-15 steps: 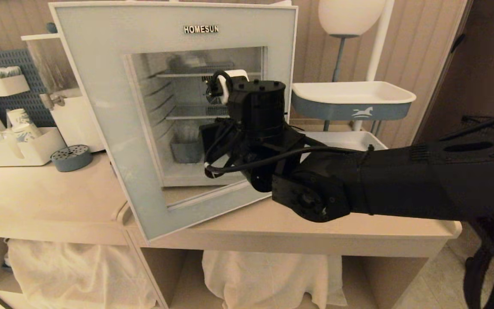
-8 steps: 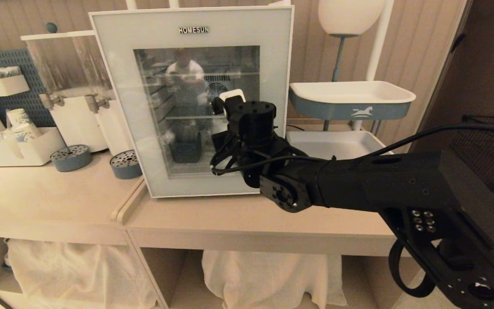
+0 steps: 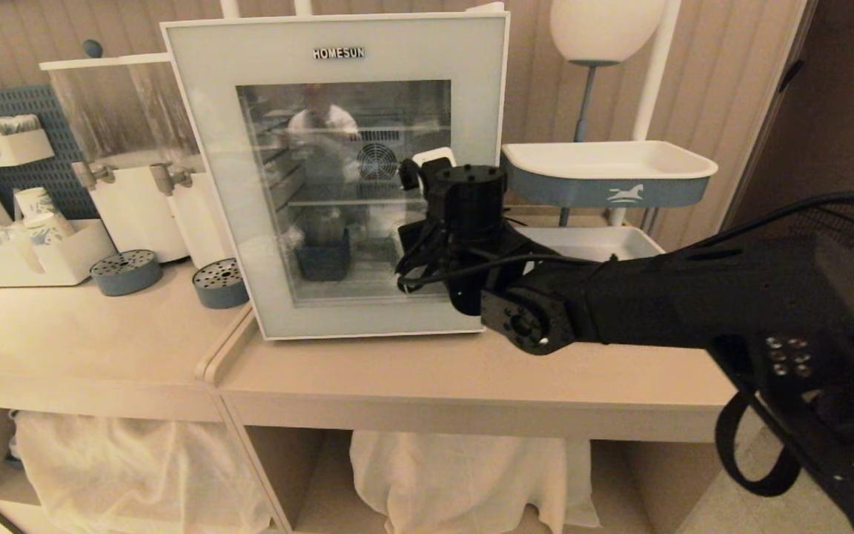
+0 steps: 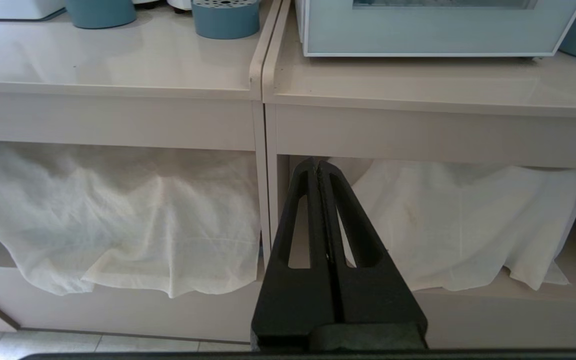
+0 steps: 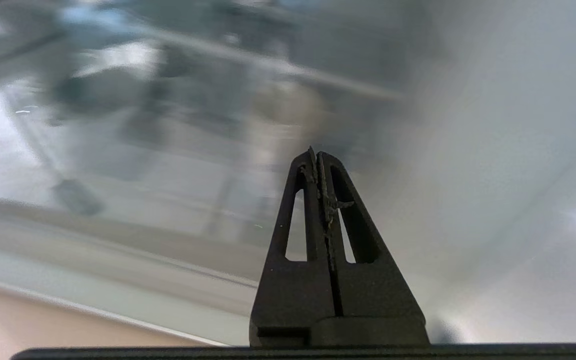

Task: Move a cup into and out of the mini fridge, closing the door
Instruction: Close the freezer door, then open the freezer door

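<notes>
The mini fridge [image 3: 486, 96] is standing upright on the pale counter [image 3: 412, 378], and its door [image 3: 204, 148] is lying flat against the cabinet front, so by the look of it the closing is done or very nearly so. The right arm is reaching in across the counter from the right side, and the right gripper [image 5: 319, 156] is pointing at the door's glass close to the lower right part of the window, its two fingers pressed together and gripping nothing; whether the tips are touching the pane cannot be told. The left gripper [image 4: 319, 162] is hanging low in front of the counter's open shelf, fingers likewise pressed together and empty, well away from the fridge, so the right arm is much the nearer one. Any opening pull would probably have to start from the door's free edge, which seems to lie toward the robot's left of the right gripper. The cup is not making itself out anywhere: reflections are covering the glass, and a blue bin [image 3: 322, 261] on the fridge floor is the only thing inside that is reading clearly.
</notes>
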Motion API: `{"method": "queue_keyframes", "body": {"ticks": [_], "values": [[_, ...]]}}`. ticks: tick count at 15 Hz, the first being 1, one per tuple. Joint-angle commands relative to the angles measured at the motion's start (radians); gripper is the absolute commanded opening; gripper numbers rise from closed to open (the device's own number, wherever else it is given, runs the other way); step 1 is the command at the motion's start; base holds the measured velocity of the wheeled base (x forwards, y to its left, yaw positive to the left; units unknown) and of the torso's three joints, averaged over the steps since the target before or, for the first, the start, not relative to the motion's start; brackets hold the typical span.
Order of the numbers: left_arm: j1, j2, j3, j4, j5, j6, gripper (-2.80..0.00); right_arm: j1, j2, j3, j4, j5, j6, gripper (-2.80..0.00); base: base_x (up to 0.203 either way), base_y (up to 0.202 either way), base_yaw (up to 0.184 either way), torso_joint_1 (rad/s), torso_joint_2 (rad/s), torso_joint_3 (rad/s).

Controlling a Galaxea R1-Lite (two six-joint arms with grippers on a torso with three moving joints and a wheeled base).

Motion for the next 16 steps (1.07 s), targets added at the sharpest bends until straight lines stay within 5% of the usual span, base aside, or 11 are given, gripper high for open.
{"method": "queue_keyframes", "body": {"ticks": [1,5,11,16], "values": [[0.000,0.000,0.000,0.000,0.001,0.000,-2.80,-0.005,-0.199,0.114,0.001,-0.001,-0.003,-2.80,0.000,0.000,0.000,0.000,0.00,0.000],[0.000,0.000,0.000,0.000,0.001,0.000,-2.80,-0.152,-0.570,0.428,0.003,-0.004,0.000,-2.80,0.000,0.000,0.000,0.000,0.00,0.000],[0.000,0.000,0.000,0.000,0.001,-0.002,-2.80,-0.605,-1.252,0.982,0.012,-0.011,0.083,-2.80,0.000,0.000,0.000,0.000,0.00,0.000],[0.000,0.000,0.000,0.000,0.001,0.000,-2.80,-0.730,-1.864,1.329,0.149,-0.033,0.136,-2.80,0.000,0.000,0.000,0.000,0.00,0.000]]}}
